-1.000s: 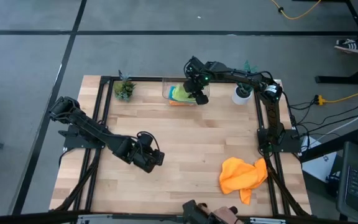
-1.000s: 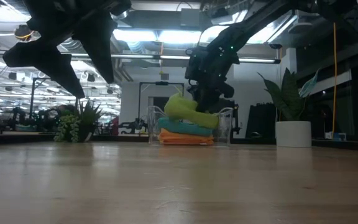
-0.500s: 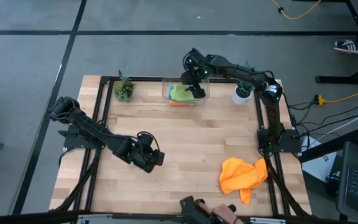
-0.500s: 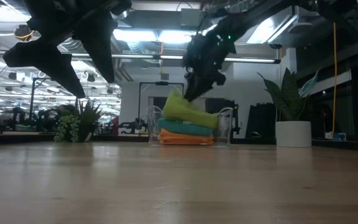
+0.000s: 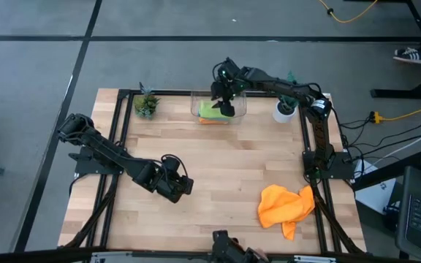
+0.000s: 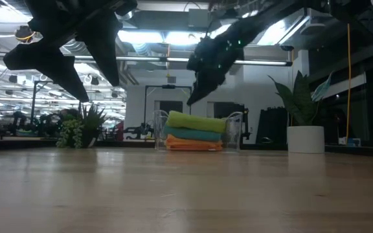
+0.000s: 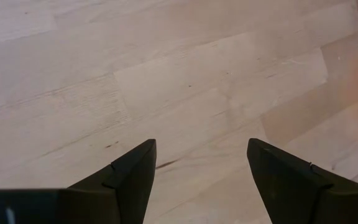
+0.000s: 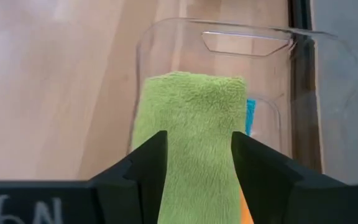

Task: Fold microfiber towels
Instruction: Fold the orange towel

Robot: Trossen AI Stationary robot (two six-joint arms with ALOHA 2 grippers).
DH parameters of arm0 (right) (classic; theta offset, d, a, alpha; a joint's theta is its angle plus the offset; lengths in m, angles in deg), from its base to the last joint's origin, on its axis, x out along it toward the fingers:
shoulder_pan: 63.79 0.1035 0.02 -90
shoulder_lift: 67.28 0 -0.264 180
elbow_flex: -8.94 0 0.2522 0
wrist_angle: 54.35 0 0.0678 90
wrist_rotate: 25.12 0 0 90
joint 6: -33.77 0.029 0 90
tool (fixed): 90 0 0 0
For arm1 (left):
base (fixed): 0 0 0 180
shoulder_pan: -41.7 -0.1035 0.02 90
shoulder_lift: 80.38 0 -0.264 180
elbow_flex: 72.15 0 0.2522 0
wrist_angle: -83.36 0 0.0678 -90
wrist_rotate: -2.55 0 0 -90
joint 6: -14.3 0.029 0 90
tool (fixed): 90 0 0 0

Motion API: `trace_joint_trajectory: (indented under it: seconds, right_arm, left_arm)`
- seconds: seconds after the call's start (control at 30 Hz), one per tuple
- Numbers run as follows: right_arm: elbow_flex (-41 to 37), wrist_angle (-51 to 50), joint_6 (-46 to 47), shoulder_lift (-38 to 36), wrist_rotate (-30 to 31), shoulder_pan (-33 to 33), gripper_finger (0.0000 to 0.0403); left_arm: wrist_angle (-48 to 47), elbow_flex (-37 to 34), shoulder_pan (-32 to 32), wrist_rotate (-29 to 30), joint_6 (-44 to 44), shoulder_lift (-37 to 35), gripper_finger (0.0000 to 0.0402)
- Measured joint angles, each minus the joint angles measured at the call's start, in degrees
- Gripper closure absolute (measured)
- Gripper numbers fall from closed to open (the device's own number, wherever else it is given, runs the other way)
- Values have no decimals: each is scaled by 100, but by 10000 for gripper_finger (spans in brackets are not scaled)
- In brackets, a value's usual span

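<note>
**Right gripper lifts off the stacked towels in the bin**

Since a second ago, the right gripper (image 5: pixel 225 93) has risen out of the clear bin (image 5: pixel 196 104), and the lime green towel (image 5: pixel 211 109), then bunched up under it, now lies flat on the pile.

From above, the bin sits at the table's far edge between two small potted plants (image 5: pixel 146 106), so room there is tight. The right arm reaches long across from its post to hover over the bin. The left gripper (image 5: pixel 177 185) waits low over the wide bare middle of the table (image 5: pixel 225 164), fingers spread. An orange towel (image 5: pixel 285 207) lies crumpled near the front right edge, well apart from the bin.

At table height, green lies on the teal-blue towel (image 6: pixel 193 134), which lies on a second orange towel (image 6: pixel 193 145), all folded inside the bin. The right gripper hangs tilted above them, clear of the stack.

The left wrist camera shows only bare wood between parted fingers.

The right wrist camera looks down on the green towel between its fingers (image 8: pixel 145 168), which are parted and hold nothing.
</note>
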Motion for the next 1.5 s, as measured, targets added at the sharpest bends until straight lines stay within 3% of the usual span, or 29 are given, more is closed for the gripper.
trace_joint_trajectory:
  seconds: [0.17,0.43,0.6,0.77,0.93,1.13,1.2,1.33,1.5]
  right_arm:
    - [-664,978,295,12,104,63,223]
    - [-1359,1633,308,78,473,159,223]
    - [-1299,1561,392,71,485,160,223]
    - [-690,1327,778,8,589,160,223]
    - [424,-32,1102,8,633,160,223]
    - [2123,-2711,2896,3,459,204,223]
    - [2497,-3401,3106,-59,451,315,223]
    - [2934,-4207,3048,-453,561,815,227]
    - [2970,-4855,3416,-1249,1340,1676,239]
  left_arm:
    - [0,0,0,0,0,0,154]
    - [-2,-1,0,0,2,0,154]
    - [-4,-1,0,0,7,0,154]
    - [-4,-1,0,1,109,0,154]
    - [-21,0,0,1,151,0,154]
    - [-50,0,0,1,383,0,154]
    - [-50,-1,-2,2,557,0,154]
    - [-5,-1,-1,2,854,0,154]
    - [63,0,-1,-9,907,0,154]
